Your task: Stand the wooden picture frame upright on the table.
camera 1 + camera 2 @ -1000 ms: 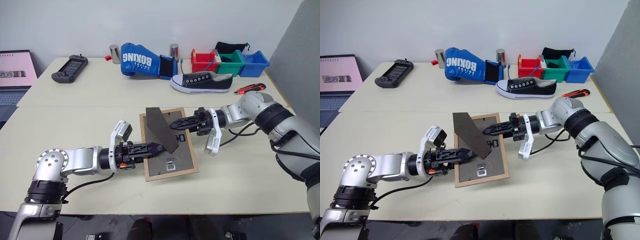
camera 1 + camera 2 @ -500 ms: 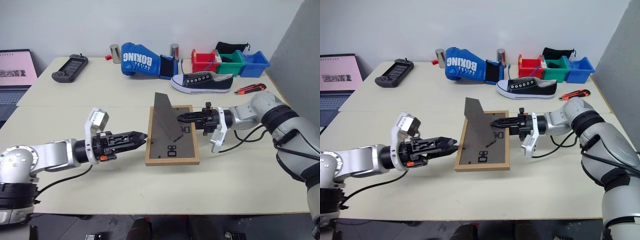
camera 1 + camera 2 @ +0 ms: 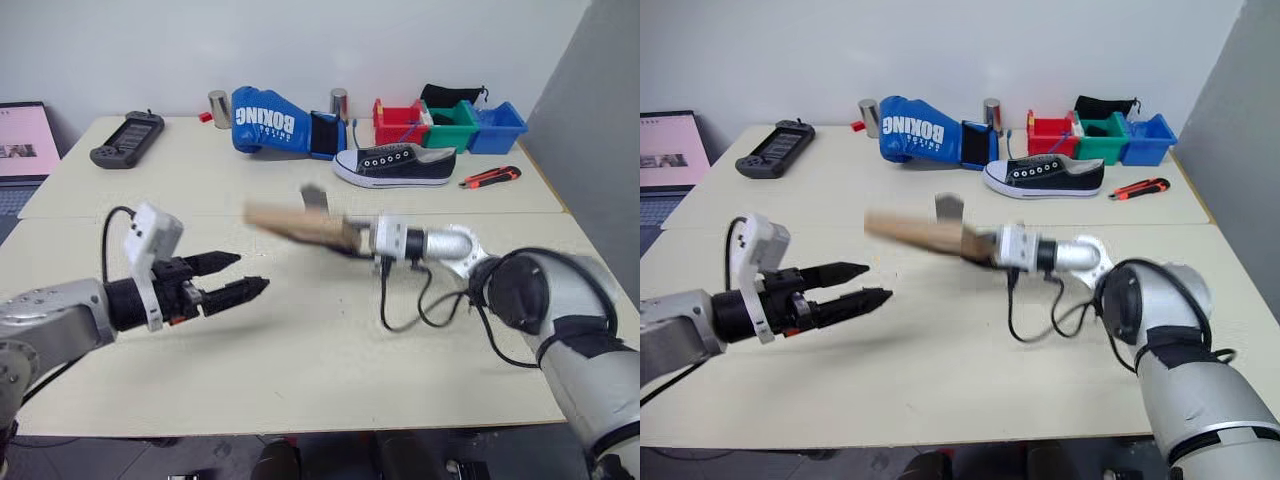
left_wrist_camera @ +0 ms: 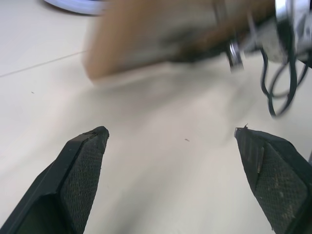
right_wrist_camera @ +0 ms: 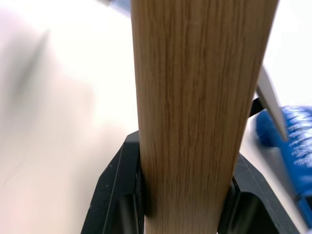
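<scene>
The wooden picture frame [image 3: 300,226] is held off the table [image 3: 300,340] by the right gripper [image 3: 352,243], whose fingers are clamped on one wooden edge (the grain fills the right wrist view between the two black jaws). The frame hangs blurred above the middle of the tabletop, just on the near side of the seam between the two sections, with its dark stand [image 3: 313,199] jutting upward. The left gripper [image 3: 240,276] is seen spread wide and empty over the near-left part of the tabletop, well apart from the frame. The step in hand is judged to be the lift and turn of the frame. What the next move calls for is that the frame be rotated onto its lower edge, with the stand behind it, and lowered to the tabletop before the grip is eased.
</scene>
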You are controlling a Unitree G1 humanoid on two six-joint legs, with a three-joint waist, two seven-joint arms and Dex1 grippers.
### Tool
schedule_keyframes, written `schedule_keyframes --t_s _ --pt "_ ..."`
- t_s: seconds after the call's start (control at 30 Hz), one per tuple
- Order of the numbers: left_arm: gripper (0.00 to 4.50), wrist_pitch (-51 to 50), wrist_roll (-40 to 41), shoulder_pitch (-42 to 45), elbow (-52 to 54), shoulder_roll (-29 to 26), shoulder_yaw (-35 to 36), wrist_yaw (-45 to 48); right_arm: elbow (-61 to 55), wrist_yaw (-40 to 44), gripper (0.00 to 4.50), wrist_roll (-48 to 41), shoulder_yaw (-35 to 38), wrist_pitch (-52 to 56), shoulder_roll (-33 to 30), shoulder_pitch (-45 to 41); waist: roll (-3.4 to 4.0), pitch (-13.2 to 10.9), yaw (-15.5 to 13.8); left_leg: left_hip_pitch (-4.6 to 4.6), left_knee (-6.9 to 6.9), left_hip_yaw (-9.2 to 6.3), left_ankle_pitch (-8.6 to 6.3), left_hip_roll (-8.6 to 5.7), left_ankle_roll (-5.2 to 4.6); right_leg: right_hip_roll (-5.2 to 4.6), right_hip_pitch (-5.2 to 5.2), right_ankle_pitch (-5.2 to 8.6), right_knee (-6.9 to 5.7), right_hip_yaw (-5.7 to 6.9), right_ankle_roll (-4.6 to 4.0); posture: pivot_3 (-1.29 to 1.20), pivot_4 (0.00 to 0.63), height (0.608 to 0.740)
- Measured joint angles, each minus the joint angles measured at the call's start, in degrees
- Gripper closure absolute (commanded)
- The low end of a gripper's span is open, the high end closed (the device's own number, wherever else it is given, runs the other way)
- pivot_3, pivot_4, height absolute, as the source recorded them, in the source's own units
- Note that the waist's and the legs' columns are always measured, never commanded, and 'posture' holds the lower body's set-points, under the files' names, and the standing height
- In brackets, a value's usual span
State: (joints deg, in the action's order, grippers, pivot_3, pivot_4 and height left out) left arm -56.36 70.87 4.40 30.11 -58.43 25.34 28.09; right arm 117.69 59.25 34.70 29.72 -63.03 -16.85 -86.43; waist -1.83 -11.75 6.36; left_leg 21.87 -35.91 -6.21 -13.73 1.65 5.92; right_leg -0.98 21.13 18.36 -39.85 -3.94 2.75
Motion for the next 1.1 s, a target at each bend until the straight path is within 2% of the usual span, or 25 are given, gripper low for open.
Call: schedule_keyframes --t_s 0.1,0.23,0.37,0.57,0.67,1.1 --pt "0.05 0.25 0.05 -1.42 -0.21 0.81 4.29 -1.35 -1.13 10.66 3.19 -6.54 5.39 11.32 1.39 0.34 -0.02 0.01 -0.3 0.12 0.03 0.05 -0.08 -0.03 -0.04 -0.06 0.09 0.0 0.02 0.02 -0.01 0.0 0.15 0.74" --pt "0.05 0.22 0.5 -1.79 -0.79 0.69 8.98 -2.45 -7.65 16.59 3.19 -10.67 5.19 20.95 5.39 3.95 0.01 -0.02 -0.17 0.31 -0.01 0.09 -0.07 -0.04 -0.03 -0.07 0.29 0.0 0.0 0.01 -0.01 0.0 0.15 0.74" --pt "0.05 0.48 -1.38 -3.84 0.19 0.83 9.62 -2.5 -17.45 19.56 3.19 -15.6 3.69 31.02 9.1 6.49 0.03 -0.03 -0.13 0.28 -0.06 0.08 -0.06 -0.02 -0.03 -0.06 0.28 0.0 -0.05 0.03 0.0 0.0 0.15 0.74" --pt "0.05 1.89 -2.95 -4.93 3.1 3.1 10.0 -3.62 -35.73 17.16 3.19 -22.1 -2.07 46.25 16.77 15.78 0.04 -0.03 -0.32 0.24 -0.11 0.04 -0.06 0.02 -0.03 -0.04 0.28 0.0 -0.19 0.05 0.0 0.0 0.15 0.74" --pt "0.05 1.91 -3.56 -6.15 4.08 3.99 9.95 -3.75 -41.19 15.4 3.19 -24.46 -5.65 52.25 19.12 20.93 0.06 -0.04 -0.47 0.29 -0.09 0.04 -0.06 0.01 -0.03 -0.04 0.33 0.0 -0.15 0.05 0.0 0.0 0.15 0.74" --pt "0.05 1.97 -4.64 -4.74 4.23 5.84 7.53 -4.9 -49.15 10.59 3.19 -31.01 -14.61 57.43 20.73 28.85 0.06 -0.04 -1.2 0.2 -0.11 0.04 -0.06 0.03 -0.04 0.0 0.29 0.0 -0.19 0.05 0.0 0.0 0.15 0.74"
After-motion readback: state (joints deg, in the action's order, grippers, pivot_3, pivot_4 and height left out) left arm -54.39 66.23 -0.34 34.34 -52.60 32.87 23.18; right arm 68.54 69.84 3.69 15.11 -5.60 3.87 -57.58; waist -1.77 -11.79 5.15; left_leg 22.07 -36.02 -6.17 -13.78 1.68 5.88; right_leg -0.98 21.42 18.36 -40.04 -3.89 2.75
